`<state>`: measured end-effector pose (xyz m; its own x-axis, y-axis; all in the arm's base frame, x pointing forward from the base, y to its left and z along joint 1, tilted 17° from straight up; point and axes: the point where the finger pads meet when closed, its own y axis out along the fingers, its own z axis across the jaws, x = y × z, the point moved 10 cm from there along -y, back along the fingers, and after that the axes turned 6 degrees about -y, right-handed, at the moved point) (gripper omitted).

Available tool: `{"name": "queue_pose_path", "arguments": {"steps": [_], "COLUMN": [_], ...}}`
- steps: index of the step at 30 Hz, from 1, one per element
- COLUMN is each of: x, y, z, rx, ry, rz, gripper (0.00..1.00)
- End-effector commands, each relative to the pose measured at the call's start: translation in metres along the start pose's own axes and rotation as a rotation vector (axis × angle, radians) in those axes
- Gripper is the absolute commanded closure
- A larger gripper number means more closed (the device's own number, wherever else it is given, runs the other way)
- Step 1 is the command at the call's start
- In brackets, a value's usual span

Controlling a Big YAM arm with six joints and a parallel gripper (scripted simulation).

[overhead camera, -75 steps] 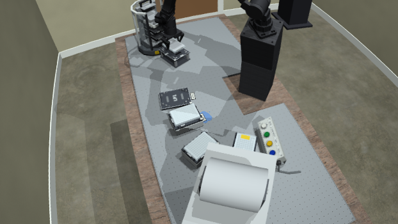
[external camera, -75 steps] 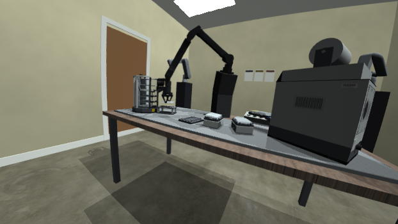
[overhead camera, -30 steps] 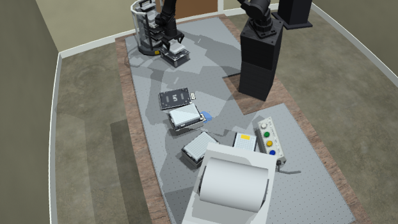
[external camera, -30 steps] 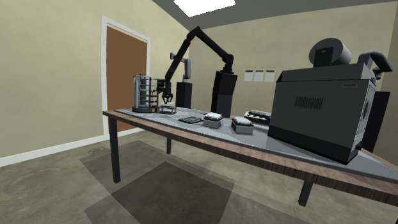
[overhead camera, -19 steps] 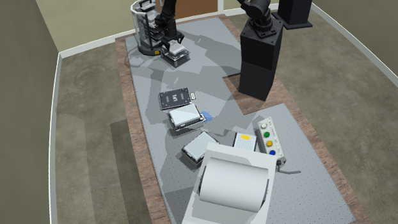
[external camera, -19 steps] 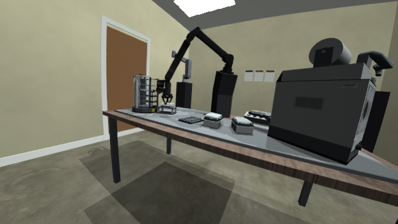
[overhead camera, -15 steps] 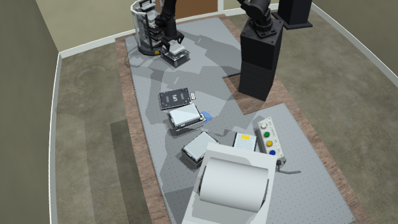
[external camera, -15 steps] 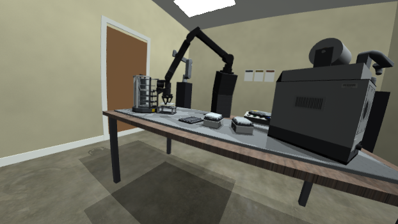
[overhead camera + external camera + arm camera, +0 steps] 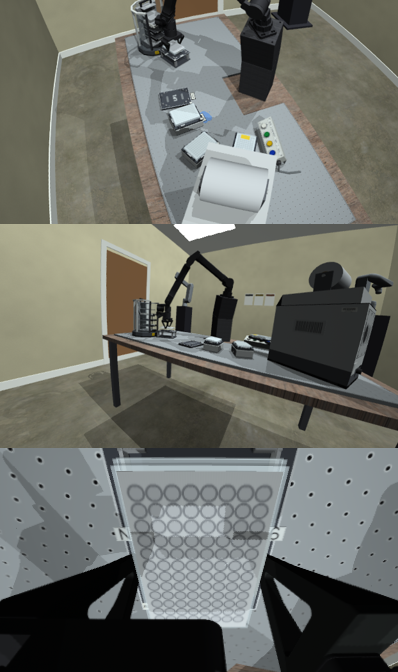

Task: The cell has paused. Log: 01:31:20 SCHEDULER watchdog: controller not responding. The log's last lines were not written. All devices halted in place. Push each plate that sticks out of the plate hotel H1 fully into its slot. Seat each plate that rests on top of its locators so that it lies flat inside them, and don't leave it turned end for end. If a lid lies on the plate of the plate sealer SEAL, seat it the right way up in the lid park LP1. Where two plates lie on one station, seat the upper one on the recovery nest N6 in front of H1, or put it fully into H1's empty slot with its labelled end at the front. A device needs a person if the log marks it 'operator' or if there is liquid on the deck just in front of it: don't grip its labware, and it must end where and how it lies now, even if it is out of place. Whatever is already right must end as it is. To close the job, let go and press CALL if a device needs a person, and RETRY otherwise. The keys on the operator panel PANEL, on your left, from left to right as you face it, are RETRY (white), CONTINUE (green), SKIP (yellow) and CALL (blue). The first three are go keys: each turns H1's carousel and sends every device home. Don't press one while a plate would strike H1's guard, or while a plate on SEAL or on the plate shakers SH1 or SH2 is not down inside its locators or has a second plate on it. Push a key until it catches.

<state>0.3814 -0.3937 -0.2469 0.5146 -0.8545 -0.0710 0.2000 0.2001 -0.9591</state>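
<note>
My gripper point(image 9: 174, 44) point(image 9: 166, 326) point(image 9: 199, 560) is shut on a clear well plate point(image 9: 176, 48) point(image 9: 200, 568), one finger on each long side. The plate is over the recovery nest N6 point(image 9: 175, 61) point(image 9: 171, 335), whose "N" and "6" tags show beside it in the wrist view. Its exact gap to the nest cannot be told. The plate hotel H1 point(image 9: 139, 29) point(image 9: 137, 317) stands beside it. The lid park LP1 point(image 9: 169, 98) point(image 9: 191, 344) holds no lid. A station next to it bears a pale plate point(image 9: 185, 114) point(image 9: 214, 339), with blue liquid point(image 9: 207, 117) in front. Another plate point(image 9: 201, 145) point(image 9: 242, 345) sits on an angled station.
The operator panel point(image 9: 276, 146) shows white, green, yellow and blue keys. A plate with a yellow label point(image 9: 245, 143) lies beside it. A large machine with a roll point(image 9: 235, 185) point(image 9: 320, 333) stands at the near end and hides some deck. The arm's pedestal point(image 9: 260, 61) point(image 9: 222, 320) is at the table's side.
</note>
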Motion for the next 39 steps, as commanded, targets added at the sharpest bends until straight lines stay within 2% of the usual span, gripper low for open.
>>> {"name": "queue_pose_path", "arguments": {"steps": [1, 39], "x": [0.0100, 0.0088], "y": [0.0066, 0.0101], "z": [0.0098, 0.0094], "rx": [0.008, 0.008], "ry": [-0.013, -0.011], "rz": [-0.020, -0.021], "gripper": [0.16, 0.16]}}
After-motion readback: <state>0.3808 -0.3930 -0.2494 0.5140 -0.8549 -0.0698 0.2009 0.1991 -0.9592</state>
